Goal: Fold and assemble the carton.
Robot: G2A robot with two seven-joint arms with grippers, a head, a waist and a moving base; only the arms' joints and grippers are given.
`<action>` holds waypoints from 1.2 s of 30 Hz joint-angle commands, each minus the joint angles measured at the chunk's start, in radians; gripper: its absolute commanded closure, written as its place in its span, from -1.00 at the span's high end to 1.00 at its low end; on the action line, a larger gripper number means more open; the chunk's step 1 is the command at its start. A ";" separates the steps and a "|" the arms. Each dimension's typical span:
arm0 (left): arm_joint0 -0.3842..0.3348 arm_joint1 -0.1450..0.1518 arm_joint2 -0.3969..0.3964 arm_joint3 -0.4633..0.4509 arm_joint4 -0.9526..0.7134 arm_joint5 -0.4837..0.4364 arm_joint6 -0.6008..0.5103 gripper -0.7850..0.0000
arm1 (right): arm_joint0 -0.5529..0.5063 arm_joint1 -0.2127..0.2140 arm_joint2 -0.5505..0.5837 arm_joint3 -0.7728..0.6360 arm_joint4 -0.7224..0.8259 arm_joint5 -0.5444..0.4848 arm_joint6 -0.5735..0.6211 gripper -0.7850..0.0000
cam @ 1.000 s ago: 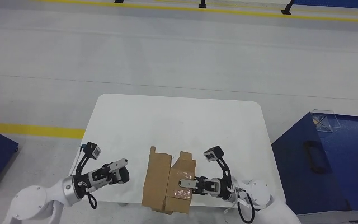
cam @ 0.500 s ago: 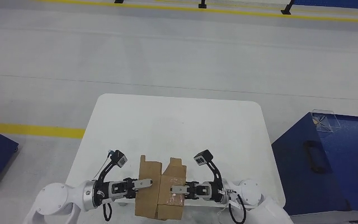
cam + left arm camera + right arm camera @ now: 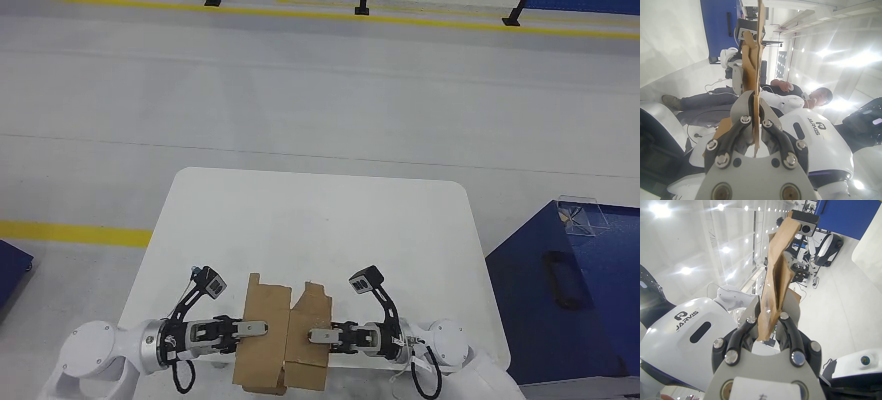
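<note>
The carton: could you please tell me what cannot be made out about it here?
- Top view: whether the carton touches the table, seen from above.
- Left wrist view: its faces, edge-on in the left gripper.
- Right wrist view: its far end, behind near folds in the right gripper.

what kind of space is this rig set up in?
Probably an industrial hall or robotics test floor: smooth grey floor with yellow painted lane lines, a high white ceiling with rows of lamps, a blue boxy cabinet.
</note>
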 commanded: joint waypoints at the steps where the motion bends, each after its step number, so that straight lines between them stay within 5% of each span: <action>1: 0.000 0.000 0.000 0.000 0.000 0.000 0.000 -1.00 | 0.000 0.000 0.000 0.000 0.000 0.000 0.000 1.00; 4: -0.001 0.000 -0.002 -0.001 0.000 -0.005 0.011 -1.00 | 0.002 0.002 0.018 -0.019 -0.053 -0.023 -0.022 1.00; 13: -0.001 -0.061 0.160 0.082 -0.449 -0.259 0.381 -1.00 | -0.132 0.008 0.219 -0.149 -0.421 -0.445 -0.361 1.00; 18: -0.042 -0.096 0.303 0.185 -0.573 -0.393 0.371 -1.00 | -0.185 -0.011 0.256 -0.204 -0.679 -0.447 -0.564 1.00; 24: -0.077 -0.120 0.396 0.242 -0.627 -0.441 0.305 -1.00 | -0.166 -0.041 0.196 -0.167 -0.887 -0.418 -0.735 1.00; 25: -0.080 -0.122 0.403 0.246 -0.630 -0.439 0.298 -1.00 | -0.158 -0.046 0.182 -0.159 -0.910 -0.415 -0.753 0.68; 26: -0.084 -0.124 0.406 0.252 -0.628 -0.439 0.295 -1.00 | -0.152 -0.050 0.166 -0.152 -0.921 -0.414 -0.767 0.11; 29: -0.090 -0.128 0.413 0.261 -0.630 -0.432 0.299 -1.00 | -0.134 -0.059 0.138 -0.137 -0.952 -0.419 -0.799 -0.28; 31: -0.093 -0.130 0.412 0.266 -0.631 -0.429 0.300 -1.00 | -0.128 -0.063 0.125 -0.131 -0.961 -0.421 -0.813 -0.91; 36: -0.090 -0.133 0.399 0.273 -0.622 -0.459 0.303 -1.00 | -0.121 -0.068 0.103 -0.117 -0.965 -0.421 -0.822 -1.00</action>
